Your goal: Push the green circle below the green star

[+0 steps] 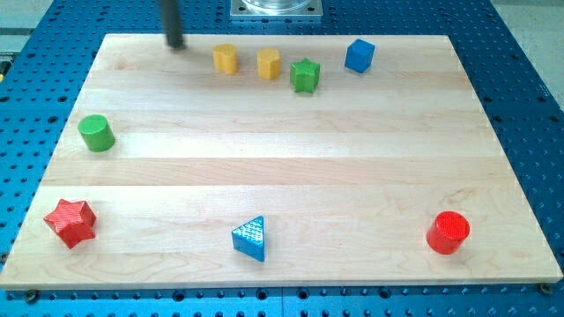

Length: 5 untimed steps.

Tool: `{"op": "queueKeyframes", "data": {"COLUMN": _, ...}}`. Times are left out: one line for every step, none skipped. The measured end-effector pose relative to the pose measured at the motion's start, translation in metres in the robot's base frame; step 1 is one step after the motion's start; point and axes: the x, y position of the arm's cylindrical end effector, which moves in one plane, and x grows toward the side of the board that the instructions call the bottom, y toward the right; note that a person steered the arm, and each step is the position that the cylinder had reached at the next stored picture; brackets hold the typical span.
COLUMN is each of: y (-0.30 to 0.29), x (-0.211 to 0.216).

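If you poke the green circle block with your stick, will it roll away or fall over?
Probably neither. The green circle stands on its flat end and looks short and wide, so it should slide rather than tip. Its round side may let it slip off my tip if I push off-centre. The wooden board looks smooth, so it likely glides easily.

Camera view, single: raised position at the table's [291, 167] near long edge, looking down obliquely across it. Range moderate; whole wooden top framed, blue perforated base [529, 97] at the margins, metal mount [276, 8] at the view's top.
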Motion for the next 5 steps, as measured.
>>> {"op": "queueKeyframes", "data": {"y": -0.087, "x": 0.060}}
{"op": "queueKeyframes", "data": {"y": -0.081, "x": 0.126}}
{"op": "queueKeyframes", "data": {"y": -0.073, "x": 0.134}}
{"op": "queueKeyframes", "data": {"y": -0.065, "x": 0.134}}
{"op": "queueKeyframes", "data": {"y": -0.056, "x": 0.134}}
